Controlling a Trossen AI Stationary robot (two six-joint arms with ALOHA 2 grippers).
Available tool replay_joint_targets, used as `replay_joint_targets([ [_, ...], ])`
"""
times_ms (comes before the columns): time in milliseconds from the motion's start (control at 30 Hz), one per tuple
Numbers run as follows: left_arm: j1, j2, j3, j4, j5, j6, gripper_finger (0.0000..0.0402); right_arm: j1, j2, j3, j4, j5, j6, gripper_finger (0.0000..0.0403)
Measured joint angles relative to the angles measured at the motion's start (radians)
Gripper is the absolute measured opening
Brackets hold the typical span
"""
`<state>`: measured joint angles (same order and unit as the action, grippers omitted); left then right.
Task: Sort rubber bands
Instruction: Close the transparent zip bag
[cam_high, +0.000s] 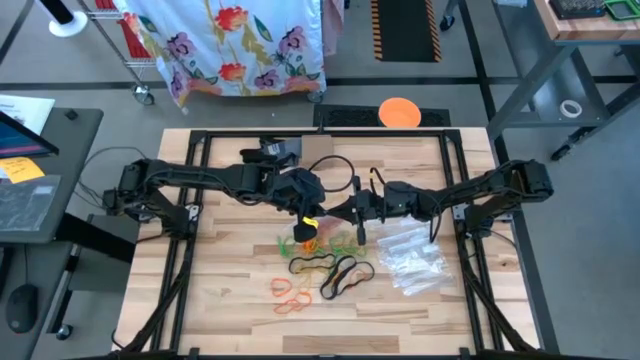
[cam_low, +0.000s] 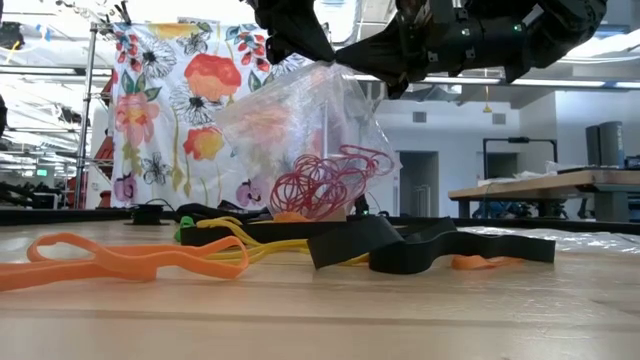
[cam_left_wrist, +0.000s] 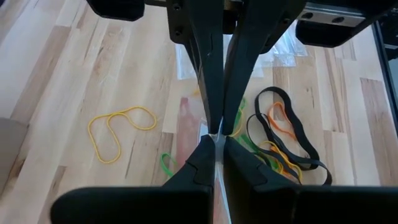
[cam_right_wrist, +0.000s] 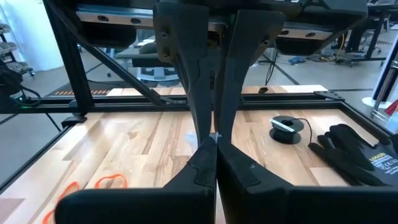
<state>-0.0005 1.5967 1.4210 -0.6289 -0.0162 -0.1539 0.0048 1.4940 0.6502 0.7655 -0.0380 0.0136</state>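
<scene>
Both grippers, left (cam_high: 303, 226) and right (cam_high: 345, 214), have fingers pinching the clear plastic bag (cam_low: 300, 130) of thin red rubber bands (cam_low: 325, 183) above the wooden counter (cam_high: 230, 280), so I judge they should pull its mouth apart gently.

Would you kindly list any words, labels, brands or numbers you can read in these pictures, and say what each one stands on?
Nothing can be read for certain.
Black glove, right wrist view: a small pale label with lettering, too blurred to read.
Yellow sticky notes on the side desk, high view: no legible writing.
Clear bag, rubber bands, arms: no text visible.
</scene>
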Motion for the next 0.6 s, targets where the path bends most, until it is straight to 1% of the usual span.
replay_joint_targets([
  [333, 0.000, 0.000, 0.001, -0.030, 0.010, -0.052, 0.0003, 0.003, 0.000, 0.000, 0.011, 0.034, -0.012, 0.0000],
  [600, 0.000, 0.000, 0.001, -0.039, 0.030, -0.084, 0.0003, 0.003, 0.000, 0.000, 0.024, 0.036, -0.019, 0.0000],
])
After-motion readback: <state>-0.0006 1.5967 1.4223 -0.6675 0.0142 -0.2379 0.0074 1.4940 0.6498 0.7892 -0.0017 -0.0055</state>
